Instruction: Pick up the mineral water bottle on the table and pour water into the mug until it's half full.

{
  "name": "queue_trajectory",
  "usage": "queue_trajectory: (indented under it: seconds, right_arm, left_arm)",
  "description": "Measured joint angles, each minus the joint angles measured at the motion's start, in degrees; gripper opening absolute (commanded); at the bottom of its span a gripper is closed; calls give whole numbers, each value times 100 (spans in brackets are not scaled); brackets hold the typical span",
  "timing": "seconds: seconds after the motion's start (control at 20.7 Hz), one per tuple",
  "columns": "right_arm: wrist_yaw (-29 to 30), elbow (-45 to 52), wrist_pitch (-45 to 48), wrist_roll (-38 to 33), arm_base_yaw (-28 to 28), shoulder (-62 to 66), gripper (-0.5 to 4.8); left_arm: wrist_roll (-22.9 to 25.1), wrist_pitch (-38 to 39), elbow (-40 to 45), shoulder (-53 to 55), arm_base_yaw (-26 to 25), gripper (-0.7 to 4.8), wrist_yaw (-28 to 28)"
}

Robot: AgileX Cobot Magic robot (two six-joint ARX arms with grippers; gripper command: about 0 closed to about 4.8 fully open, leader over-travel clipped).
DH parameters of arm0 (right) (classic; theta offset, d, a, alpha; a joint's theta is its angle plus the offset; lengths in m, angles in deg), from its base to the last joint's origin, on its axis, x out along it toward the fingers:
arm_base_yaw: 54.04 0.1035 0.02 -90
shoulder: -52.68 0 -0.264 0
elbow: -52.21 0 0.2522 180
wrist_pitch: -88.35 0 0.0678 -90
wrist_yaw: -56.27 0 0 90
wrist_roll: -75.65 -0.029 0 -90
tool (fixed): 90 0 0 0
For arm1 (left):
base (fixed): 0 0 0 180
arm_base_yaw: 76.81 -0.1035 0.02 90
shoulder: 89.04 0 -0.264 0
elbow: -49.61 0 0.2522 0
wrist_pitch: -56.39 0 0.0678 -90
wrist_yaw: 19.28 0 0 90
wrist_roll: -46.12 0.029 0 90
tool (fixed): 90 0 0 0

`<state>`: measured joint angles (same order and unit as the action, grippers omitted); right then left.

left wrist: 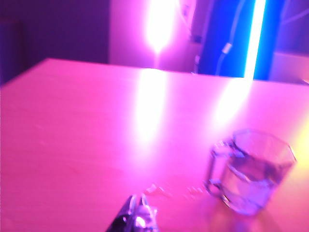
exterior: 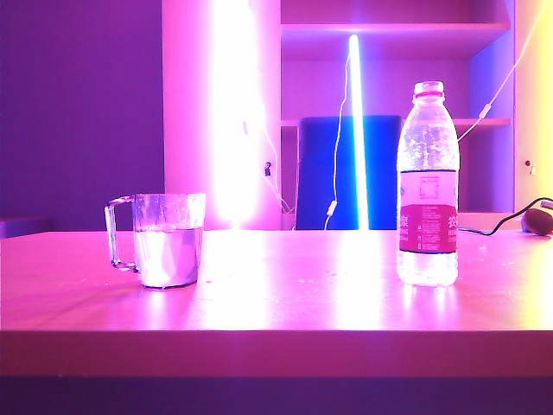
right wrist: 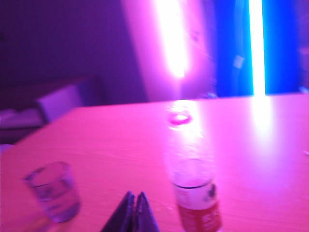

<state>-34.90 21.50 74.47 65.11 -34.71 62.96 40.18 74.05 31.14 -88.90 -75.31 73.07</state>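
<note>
1. Nearest us, the right gripper (right wrist: pixel 135 209) hangs over the tabletop (exterior: pixel 294 294) with its jaws clenched on nothing; the left gripper (left wrist: pixel 136 215) looks pressed together too.
2. The mug (exterior: pixel 164 239) stands upright on the left, holding water (exterior: pixel 168 255) to about half, handle outward.
3. The mineral water bottle (exterior: pixel 427 186) stands uncapped, well apart on the right.
4. Behind glows a light tube (exterior: pixel 357 130).

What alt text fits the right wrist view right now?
The right hand, shut and empty, sits above the table near the upright mineral water bottle; the mug holding water stands further off.
</note>
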Motion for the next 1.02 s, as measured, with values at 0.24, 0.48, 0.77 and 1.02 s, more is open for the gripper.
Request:
queue_trajectory:
  seconds: [0.24, 0.48, 0.77, 1.02]
  right_arm:
    - [229, 13, -1862, 2, 48, -1021, -1]
    - [708, 1134, -470, 4, 42, -817, 53]
    - [743, 1648, -376, -61, 20, -844, 53]
    - [581, 1648, -1062, 98, 22, -839, 53]
  left_arm:
    - [42, 103, 461, 11, 0, -5, 195]
    - [118, 155, 439, 20, 0, -5, 155]
    - [118, 168, 439, 20, 0, -5, 155]
    - [118, 168, 439, 20, 0, -5, 155]
